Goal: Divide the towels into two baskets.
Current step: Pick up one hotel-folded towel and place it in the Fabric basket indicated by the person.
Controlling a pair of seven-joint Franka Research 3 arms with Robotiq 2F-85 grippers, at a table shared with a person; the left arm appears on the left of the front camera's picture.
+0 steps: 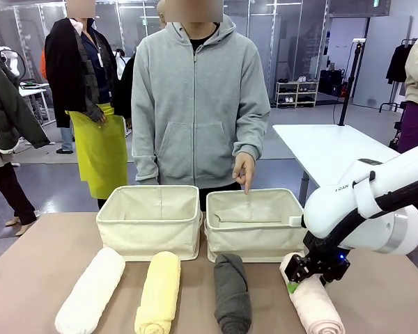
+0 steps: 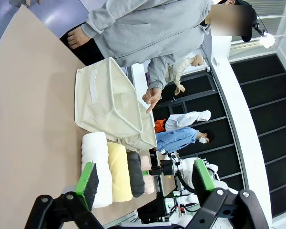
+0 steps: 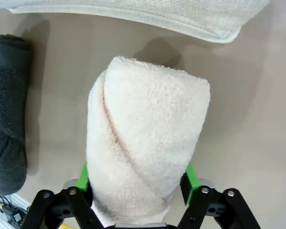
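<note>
Four rolled towels lie in a row before two cream baskets: white (image 1: 90, 292), pale yellow (image 1: 159, 292), dark grey (image 1: 233, 292) and pale pink (image 1: 319, 309). The left basket (image 1: 150, 233) and the right basket (image 1: 254, 236) stand side by side, nothing in them. My right gripper (image 1: 296, 278) is down on the far end of the pink towel (image 3: 148, 124); in the right wrist view its green pads press both sides of the roll (image 3: 137, 177). My left gripper (image 2: 147, 183) hangs open, well above the table, holding nothing.
A person in a grey hoodie stands behind the baskets and points a finger (image 1: 244, 170) down at the right basket's rim. The grey towel (image 3: 7, 109) lies close beside the pink one. Bare tabletop (image 1: 35, 264) stretches left of the white towel.
</note>
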